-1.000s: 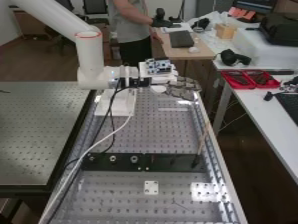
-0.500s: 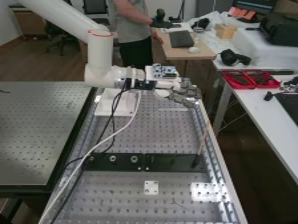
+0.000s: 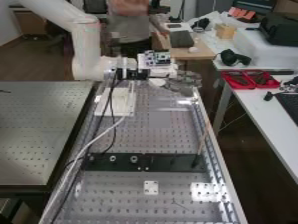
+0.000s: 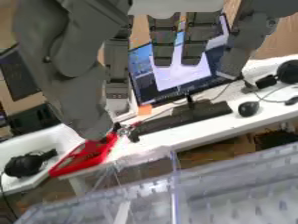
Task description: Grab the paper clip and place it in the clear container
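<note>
A dark grey, multi-fingered robotic hand (image 3: 185,82) on a white jointed arm (image 3: 86,45) is positioned above the far end of a grey metal worktop (image 3: 133,140) perforated with a grid of holes. The fingers (image 4: 196,35) are extended and spread apart, with a wide opening beside the thumb (image 4: 76,90); nothing can be made out in their hold.

The position of the paper clip cannot be determined. A thin dark item (image 3: 178,204) lies on the near part of the worktop, too small to identify.

In the wrist view, a transparent, straight-edged clear wall (image 4: 175,190) stands in front of the perforated surface. Whether it belongs to the clear container cannot be confirmed, nor can any contents.

A red rectangular tray (image 3: 241,86) with two side-by-side compartments rests on the white side table (image 3: 256,110); each compartment contains small dark items. A light brown wooden box (image 3: 227,32) stands farther back. A black flat strip (image 3: 159,162) carrying round metal fittings (image 3: 134,159) crosses the worktop.
</note>
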Robot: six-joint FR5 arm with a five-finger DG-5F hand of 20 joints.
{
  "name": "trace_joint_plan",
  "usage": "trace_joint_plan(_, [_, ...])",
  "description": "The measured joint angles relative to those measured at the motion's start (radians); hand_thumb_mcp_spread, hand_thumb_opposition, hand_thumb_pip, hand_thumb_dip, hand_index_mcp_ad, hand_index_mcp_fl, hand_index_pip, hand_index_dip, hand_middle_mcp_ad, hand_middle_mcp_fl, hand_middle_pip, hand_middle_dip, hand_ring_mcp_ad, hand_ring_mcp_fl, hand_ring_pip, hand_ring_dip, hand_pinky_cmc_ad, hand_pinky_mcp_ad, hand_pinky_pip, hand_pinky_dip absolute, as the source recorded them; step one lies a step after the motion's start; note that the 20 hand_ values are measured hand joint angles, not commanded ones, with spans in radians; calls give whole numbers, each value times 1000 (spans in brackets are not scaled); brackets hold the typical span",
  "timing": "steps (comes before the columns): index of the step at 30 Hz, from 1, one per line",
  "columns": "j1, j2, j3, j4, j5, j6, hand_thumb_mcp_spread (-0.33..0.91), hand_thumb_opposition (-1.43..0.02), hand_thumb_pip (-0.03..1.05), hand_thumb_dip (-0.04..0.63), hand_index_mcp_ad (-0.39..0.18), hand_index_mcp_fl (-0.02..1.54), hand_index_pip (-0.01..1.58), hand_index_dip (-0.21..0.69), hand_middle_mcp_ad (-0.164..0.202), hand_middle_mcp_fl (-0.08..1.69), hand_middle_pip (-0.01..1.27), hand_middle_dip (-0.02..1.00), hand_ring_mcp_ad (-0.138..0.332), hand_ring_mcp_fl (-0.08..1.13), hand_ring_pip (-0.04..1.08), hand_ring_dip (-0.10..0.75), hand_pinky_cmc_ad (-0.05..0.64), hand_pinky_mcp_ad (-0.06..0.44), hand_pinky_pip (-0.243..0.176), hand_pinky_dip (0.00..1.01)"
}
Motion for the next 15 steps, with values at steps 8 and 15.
trace_joint_plan(8, [-43,166,-38,-48,-40,-27,316,-848,721,304,-206,9,1080,68,86,0,126,188,113,2,131,110,325,264,-105,490])
trace_joint_plan(15, [-79,219,-27,-147,-58,-38,316,-852,667,305,-187,5,815,72,86,0,126,188,113,5,127,110,325,264,-108,490])
